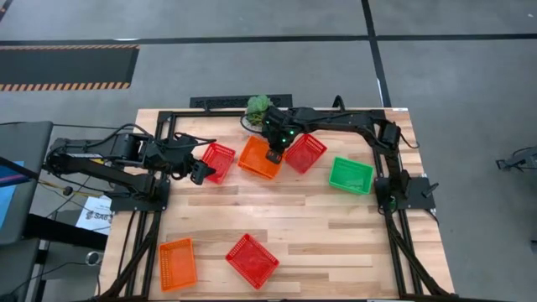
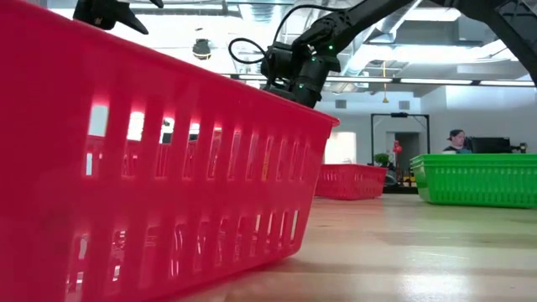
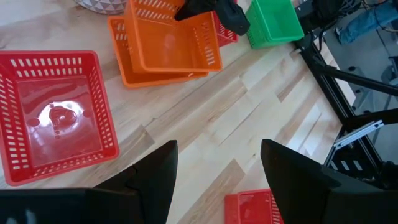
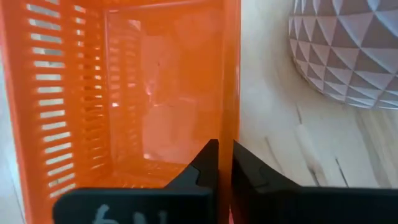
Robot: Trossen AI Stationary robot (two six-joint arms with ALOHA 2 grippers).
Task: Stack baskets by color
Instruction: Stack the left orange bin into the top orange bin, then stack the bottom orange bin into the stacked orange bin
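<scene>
Right now your right gripper [image 4: 224, 163] has its fingers pinching the thin rim wall of the upper orange basket [image 1: 260, 157], one finger on each side of the wall with only the plastic between them; in the left wrist view that basket sits skewed in a second orange basket [image 3: 134, 71] beneath it. Your left gripper [image 3: 214, 180] hangs with its jaws part open and nothing between them, just beside a red basket [image 1: 217, 160] at the left of the orange pair. On the other side of the orange pair lies another red basket [image 1: 304, 153], and farther right a green basket [image 1: 350, 174]. Near the front edge you have a single orange basket [image 1: 177, 263] and a third red basket [image 1: 251, 259], well apart from the rest. A potted plant [image 1: 258, 106] in a faceted pale pot stands at the back edge, close to the right gripper. The table [image 1: 336, 235] is pale wooden planks framed by black rails. Beyond it the floor is grey with dark seams, and across the room the low view shows a person [image 2: 456, 139] seated by a doorway.
</scene>
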